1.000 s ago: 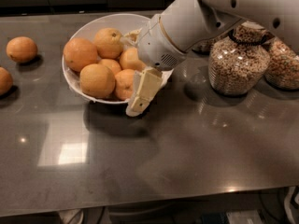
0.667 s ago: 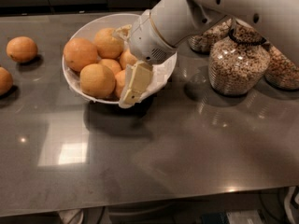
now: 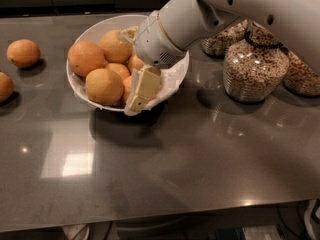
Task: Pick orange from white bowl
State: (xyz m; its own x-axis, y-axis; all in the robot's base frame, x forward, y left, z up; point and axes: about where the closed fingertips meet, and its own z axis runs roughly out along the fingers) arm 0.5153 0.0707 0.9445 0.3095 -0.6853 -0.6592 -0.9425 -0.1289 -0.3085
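The cream gripper [image 3: 142, 90] is seen over the round, paper-lined white bowl [image 3: 97, 31] near a dimpled orange [image 3: 104, 85]; it is open and holds nothing.

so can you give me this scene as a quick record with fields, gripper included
gripper: low over the bowl's front right edge, right beside the oranges there
bowl: white, paper-lined, on the counter
oranges in bowl: at least five, piled together
loose oranges: two on the counter, left of the bowl
jars: three glass cereal jars, right of the bowl
orange grasped: none
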